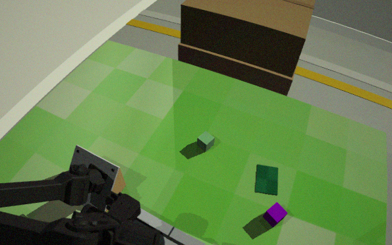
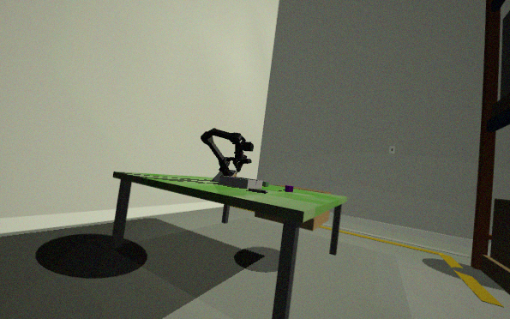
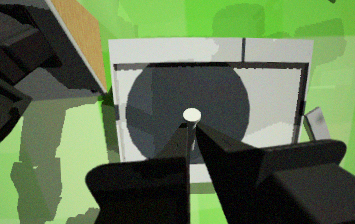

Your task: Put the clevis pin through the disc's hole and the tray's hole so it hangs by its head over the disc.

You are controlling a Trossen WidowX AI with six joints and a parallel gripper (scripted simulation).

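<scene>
We are seeing the fingers pinching the pin, its head probably hovering over the disc.

The top view looks steeply down on the counter; the exterior, side-on from far off; the wrist, close over the tray.
</scene>
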